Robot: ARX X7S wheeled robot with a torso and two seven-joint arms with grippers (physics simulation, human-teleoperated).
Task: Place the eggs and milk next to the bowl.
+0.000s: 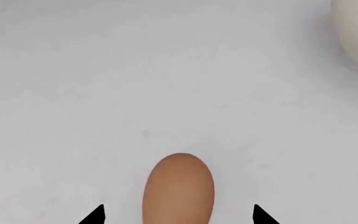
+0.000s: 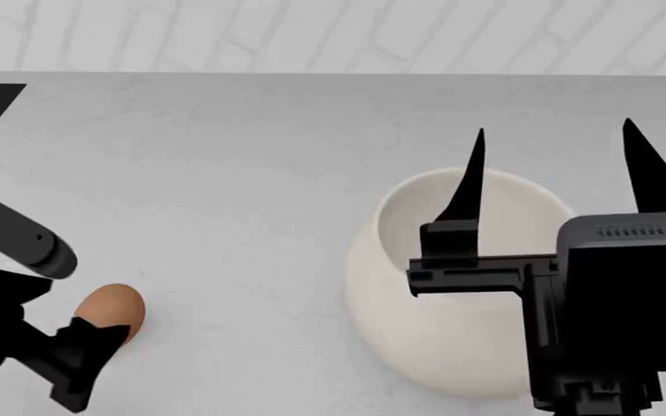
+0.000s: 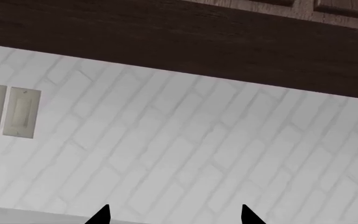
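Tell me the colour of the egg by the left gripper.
Reddish-brown, plain and unpatterned. The egg shows best in the left wrist view, between the left gripper tips.

One egg (image 2: 111,310), one bowl (image 2: 449,286), two wall switches (image 3: 8,111).

White brick wall (image 3: 185,154); grey counter (image 2: 229,173)

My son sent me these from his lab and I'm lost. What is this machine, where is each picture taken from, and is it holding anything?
It is a simulated two-armed robot. One picture looks down from its head; the other two come from cameras near each pincer. On the pale grey counter stands a large cream-white round bowl. The left pincer has its black tips either side of a smooth reddish-brown egg, not touching it in the wrist picture. The right pincer is open and empty, raised in front of the bowl; its camera sees the white brick wall, two switches and a dark wooden cabinet. No milk is visible.
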